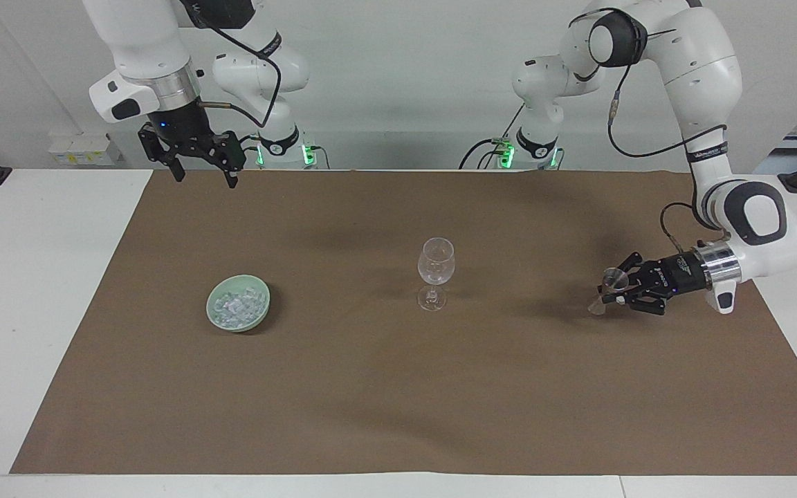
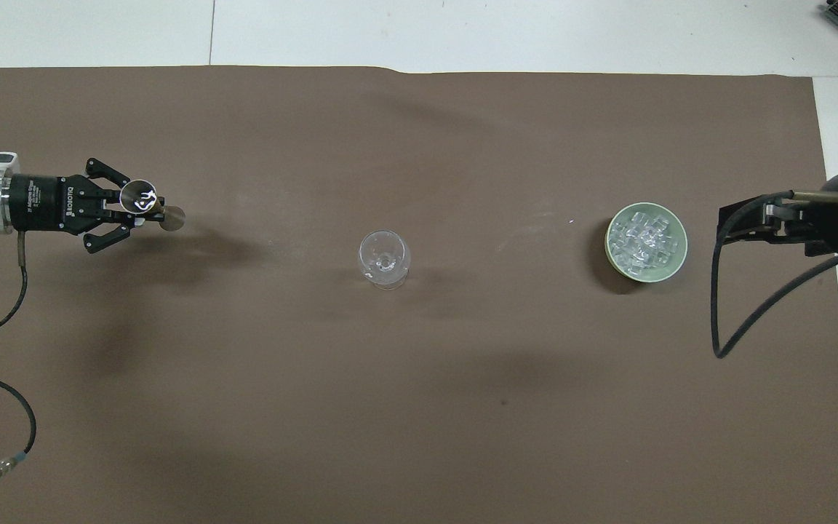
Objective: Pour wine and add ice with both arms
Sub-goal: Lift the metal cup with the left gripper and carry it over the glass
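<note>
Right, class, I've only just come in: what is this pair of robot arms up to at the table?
The left gripper is shut on a small double-ended metal measuring cup, holding it tilted just above the brown mat at the left arm's end of the table. An empty clear stemmed wine glass stands upright mid-mat. A pale green bowl of small clear ice chunks sits toward the right arm's end. The right gripper waits open, raised over the right arm's end of the mat.

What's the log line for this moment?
left gripper: shut on small jigger, lifted | right gripper: open, waiting raised | wine glass: empty | ice: in bowl
</note>
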`<state>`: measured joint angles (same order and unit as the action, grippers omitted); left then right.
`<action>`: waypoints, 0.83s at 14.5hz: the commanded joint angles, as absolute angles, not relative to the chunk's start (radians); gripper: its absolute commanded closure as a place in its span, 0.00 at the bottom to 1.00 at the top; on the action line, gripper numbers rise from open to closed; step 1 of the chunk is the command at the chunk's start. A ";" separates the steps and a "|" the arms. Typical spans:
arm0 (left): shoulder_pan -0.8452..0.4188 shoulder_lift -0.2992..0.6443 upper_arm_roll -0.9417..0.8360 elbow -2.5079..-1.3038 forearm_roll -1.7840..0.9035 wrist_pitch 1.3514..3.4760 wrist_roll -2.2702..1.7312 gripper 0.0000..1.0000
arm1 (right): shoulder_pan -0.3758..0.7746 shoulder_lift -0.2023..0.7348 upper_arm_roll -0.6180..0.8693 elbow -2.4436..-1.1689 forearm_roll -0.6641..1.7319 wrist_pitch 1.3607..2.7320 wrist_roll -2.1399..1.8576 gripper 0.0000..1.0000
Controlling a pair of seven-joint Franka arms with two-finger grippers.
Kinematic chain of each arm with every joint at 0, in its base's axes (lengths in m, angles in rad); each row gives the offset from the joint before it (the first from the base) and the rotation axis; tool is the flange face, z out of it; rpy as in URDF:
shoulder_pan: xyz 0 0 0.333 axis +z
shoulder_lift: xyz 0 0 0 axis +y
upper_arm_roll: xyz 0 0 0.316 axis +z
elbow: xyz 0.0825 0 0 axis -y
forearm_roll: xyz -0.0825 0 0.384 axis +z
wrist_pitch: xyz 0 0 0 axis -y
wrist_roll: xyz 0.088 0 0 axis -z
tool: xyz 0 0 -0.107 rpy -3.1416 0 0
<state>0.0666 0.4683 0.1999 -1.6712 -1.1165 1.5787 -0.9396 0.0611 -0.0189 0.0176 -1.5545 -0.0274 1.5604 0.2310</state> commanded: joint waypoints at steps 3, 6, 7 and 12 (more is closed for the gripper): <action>0.014 0.410 0.178 -1.649 -1.045 1.605 -1.087 1.00 | 0.048 -0.023 0.020 -1.560 -0.008 1.555 0.204 0.00; 0.006 0.391 0.146 -1.644 -1.042 1.609 -1.135 1.00 | 0.048 -0.023 0.020 -1.560 -0.008 1.555 0.204 0.00; 0.006 0.388 0.134 -1.644 -1.042 1.612 -1.146 1.00 | 0.048 -0.023 0.020 -1.560 -0.008 1.555 0.204 0.00; -0.024 0.361 0.046 -1.651 -1.045 1.727 -1.226 1.00 | 0.048 -0.023 0.020 -1.560 -0.008 1.555 0.204 0.00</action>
<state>0.0014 0.3838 0.0557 -1.6390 -1.0596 1.6788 -1.1837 0.0611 -0.0189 0.0176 -1.5545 -0.0274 1.5604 0.2310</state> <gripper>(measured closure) 0.789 0.000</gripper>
